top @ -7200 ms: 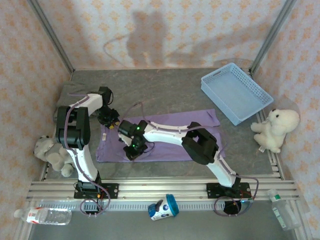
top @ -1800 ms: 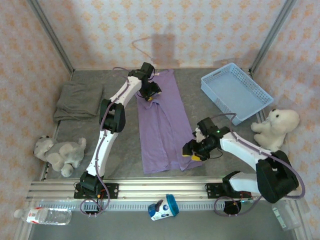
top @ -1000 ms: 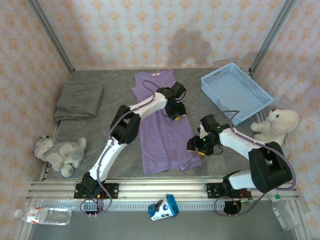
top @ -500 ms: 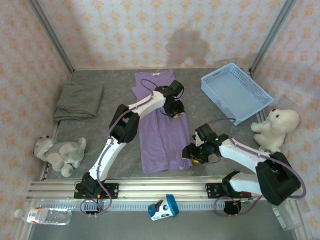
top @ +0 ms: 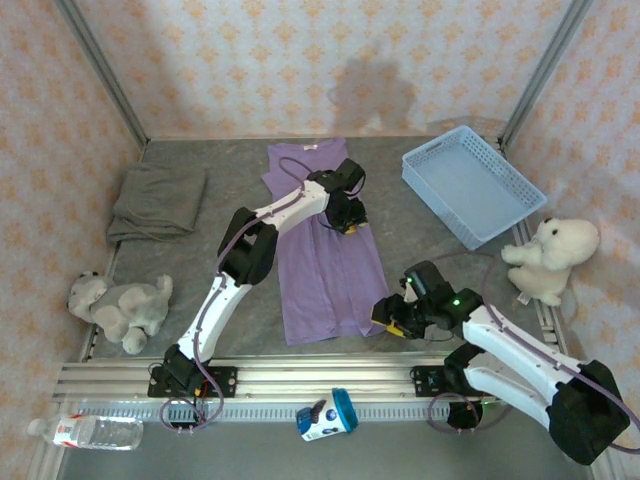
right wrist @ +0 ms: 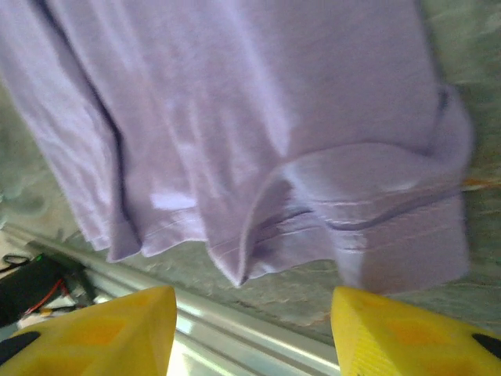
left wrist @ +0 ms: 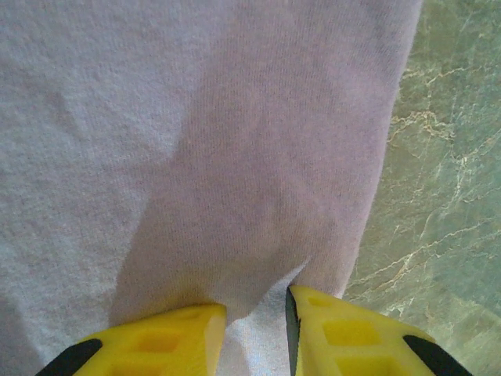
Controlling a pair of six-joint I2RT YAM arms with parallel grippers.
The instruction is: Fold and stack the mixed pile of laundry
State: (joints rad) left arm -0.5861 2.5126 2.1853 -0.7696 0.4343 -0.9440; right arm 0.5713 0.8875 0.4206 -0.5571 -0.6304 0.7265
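Observation:
The lavender-purple T-shirt (top: 320,270) lies flat and lengthwise down the middle of the table, collar at the far end. My left gripper (top: 347,218) sits at its right edge, about halfway along. In the left wrist view my left gripper (left wrist: 257,309) is shut on a small ridge of the shirt's cloth (left wrist: 196,141). My right gripper (top: 392,318) hovers open by the near right hem corner. In the right wrist view my right gripper (right wrist: 252,291) holds nothing, and the curled hem (right wrist: 258,235) lies beyond it. The grey-olive garment (top: 155,198) lies folded at the far left.
A light blue basket (top: 512,190) stands at the back right. A white plush toy (top: 552,258) lies at the right edge and a grey one (top: 120,308) at the left. Metal rails (top: 300,378) run along the near edge, with a cup (top: 328,415) and bottles (top: 95,430) in front.
The right gripper has moved to the right, to the shirt's near right hem corner, with its jaws wider. The left gripper has also moved to the right. Earlier the shirt lay crosswise.

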